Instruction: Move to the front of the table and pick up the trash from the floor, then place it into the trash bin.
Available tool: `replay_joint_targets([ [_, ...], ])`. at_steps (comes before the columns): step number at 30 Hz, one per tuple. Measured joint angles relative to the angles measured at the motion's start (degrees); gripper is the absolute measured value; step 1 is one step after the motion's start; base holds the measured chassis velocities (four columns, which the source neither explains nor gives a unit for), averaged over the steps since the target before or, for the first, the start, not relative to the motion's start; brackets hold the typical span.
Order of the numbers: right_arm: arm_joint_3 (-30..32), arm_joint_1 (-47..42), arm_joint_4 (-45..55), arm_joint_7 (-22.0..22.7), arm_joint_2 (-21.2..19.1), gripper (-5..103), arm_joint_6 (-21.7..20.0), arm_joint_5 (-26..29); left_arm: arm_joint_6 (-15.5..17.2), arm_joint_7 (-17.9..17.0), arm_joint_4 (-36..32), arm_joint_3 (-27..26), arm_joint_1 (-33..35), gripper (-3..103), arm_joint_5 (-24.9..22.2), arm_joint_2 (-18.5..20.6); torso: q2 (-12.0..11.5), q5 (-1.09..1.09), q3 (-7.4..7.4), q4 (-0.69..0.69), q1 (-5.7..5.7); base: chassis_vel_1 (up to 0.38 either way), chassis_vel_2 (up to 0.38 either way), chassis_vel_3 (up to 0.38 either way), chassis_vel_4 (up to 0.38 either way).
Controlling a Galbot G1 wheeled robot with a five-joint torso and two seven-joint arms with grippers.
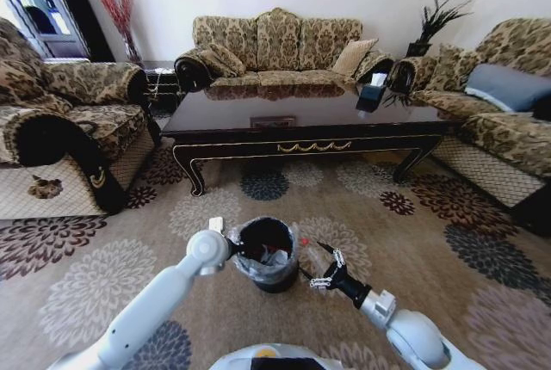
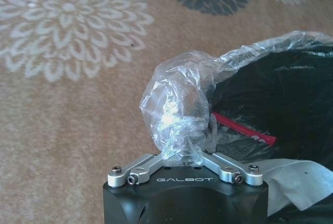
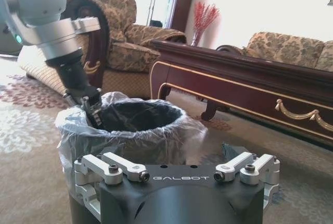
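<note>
I have the trash bin (image 1: pixel 268 255) on the patterned carpet (image 1: pixel 413 241) just in front of me, on the near side of the table (image 1: pixel 301 125), well apart from it. My left gripper (image 1: pixel 238 247) sits at the bin's left rim, its fingers closed narrow on a bunched fold of the plastic liner (image 2: pixel 177 112); through the left wrist camera I see that clear film wadded right between the finger links. Inside the bin I can make out trash (image 1: pixel 275 256): something pale, and a red strip (image 2: pixel 243 128) against the black wall. My right gripper (image 1: pixel 320 264) hovers just right of the bin, spread wide and holding nothing. From the right wrist camera the bin stands directly ahead, liner folded over its rim.
</note>
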Motion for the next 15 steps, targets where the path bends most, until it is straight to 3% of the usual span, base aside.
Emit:
replay_joint_targets([
  [6,-0.7,3.79,-4.67,1.73,1.1,100,-0.56,6.14,-0.01,0.48,0.63,-4.02,1.76,0,-0.76,2.64,0.0,0.0,0.0,0.01,0.0,0.0,0.0,0.0,0.0],
  [15,-2.34,9.83,-15.4,3.27,3.31,100,-0.84,9.87,-0.01,1.45,2.19,-6.9,2.97,0,-1.03,5.48,0.0,0.01,0.0,0.02,0.0,0.0,0.0,0.0,0.0],
])
